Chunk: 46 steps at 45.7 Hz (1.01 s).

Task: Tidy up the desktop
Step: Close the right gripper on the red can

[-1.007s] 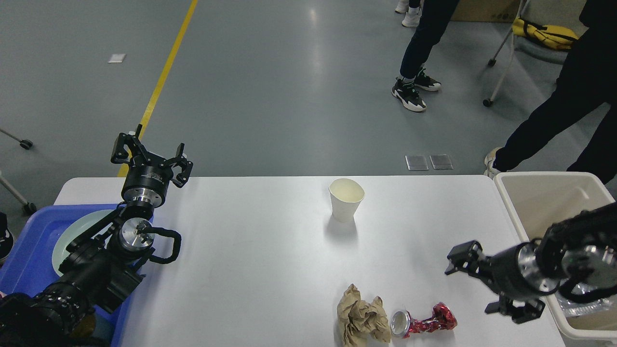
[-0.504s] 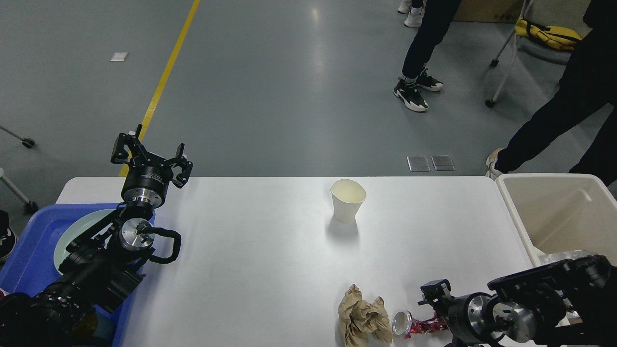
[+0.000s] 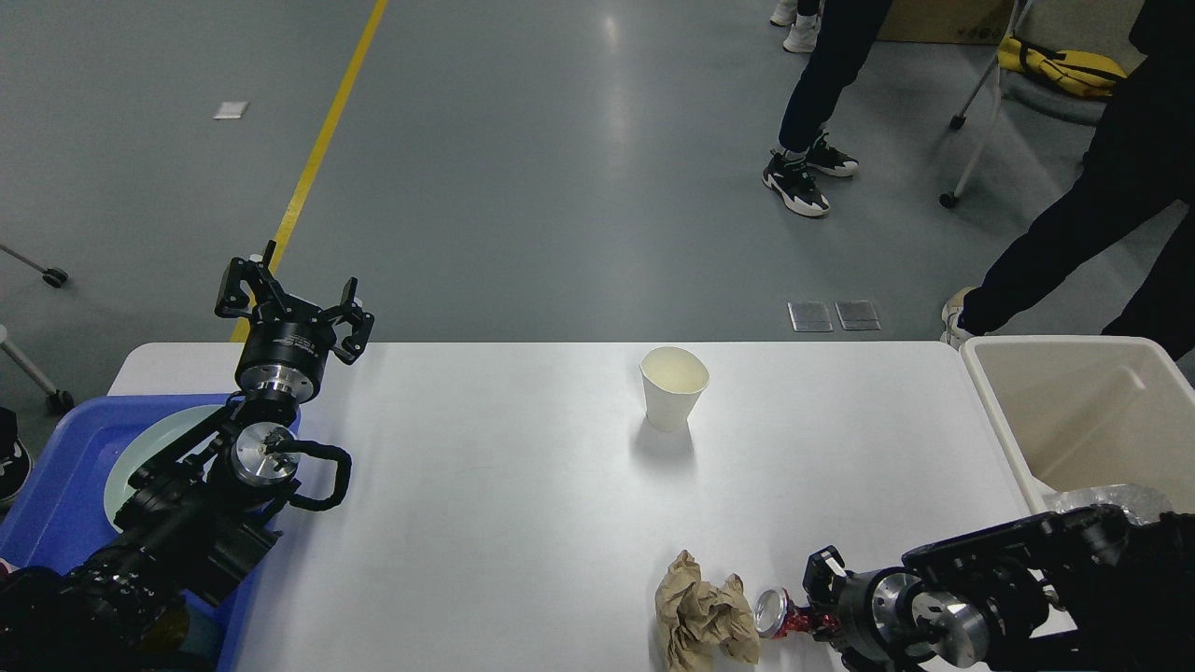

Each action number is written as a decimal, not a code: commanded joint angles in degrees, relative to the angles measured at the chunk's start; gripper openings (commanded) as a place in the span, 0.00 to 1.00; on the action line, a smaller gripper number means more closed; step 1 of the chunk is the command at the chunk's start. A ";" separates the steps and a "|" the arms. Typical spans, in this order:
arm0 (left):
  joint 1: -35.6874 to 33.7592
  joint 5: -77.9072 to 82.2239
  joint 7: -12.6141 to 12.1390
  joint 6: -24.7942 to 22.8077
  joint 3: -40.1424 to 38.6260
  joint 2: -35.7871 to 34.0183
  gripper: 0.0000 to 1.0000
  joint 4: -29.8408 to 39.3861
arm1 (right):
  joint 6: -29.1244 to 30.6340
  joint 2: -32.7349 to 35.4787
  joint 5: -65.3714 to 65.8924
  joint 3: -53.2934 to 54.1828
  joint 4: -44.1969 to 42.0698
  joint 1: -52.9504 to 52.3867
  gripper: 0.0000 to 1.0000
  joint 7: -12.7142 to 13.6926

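Large white rectangular desktop [image 3: 485, 485] with rounded corners fills the lower part of the head view; it is not yet tidy. Three bits of litter lie on it.

Near edge, right of centre: crumpled brown paper wad [image 3: 702, 618], and just beside it on the right a crushed red aluminium can [image 3: 777, 616], lying on its side with its silver end toward the paper.

Toward the far edge, right of centre: white paper cup [image 3: 673, 385], upright, empty as far as I can see, well apart from the other two.

Right gripper [image 3: 814, 599] is low at the near edge, right up against the can's red body. Seen end-on and dark; I cannot tell how wide the fingers stand or whether they have the can. Judgement: the can is the item being reached for, since the beige plastic bin [image 3: 999, 420] stands off the right edge, within that arm's reach.

Left gripper [image 3: 292, 303] is raised over the far left corner, fingers spread wide, holding nothing. Likely parked clear. Below it, off the left edge, a blue plastic tray [image 3: 56, 485] holds a pale green plate [image 3: 154, 448].
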<state>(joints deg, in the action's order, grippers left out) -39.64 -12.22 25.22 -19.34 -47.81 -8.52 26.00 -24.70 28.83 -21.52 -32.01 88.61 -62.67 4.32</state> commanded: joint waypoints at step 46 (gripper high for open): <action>0.00 0.01 0.00 0.00 0.00 0.00 0.98 0.02 | -0.08 2.55 0.52 -0.42 1.57 -2.11 1.00 0.60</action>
<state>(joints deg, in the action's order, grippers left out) -39.65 -12.22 25.22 -19.34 -47.81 -8.54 26.01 -25.18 31.61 -20.61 -32.66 90.21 -64.93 4.51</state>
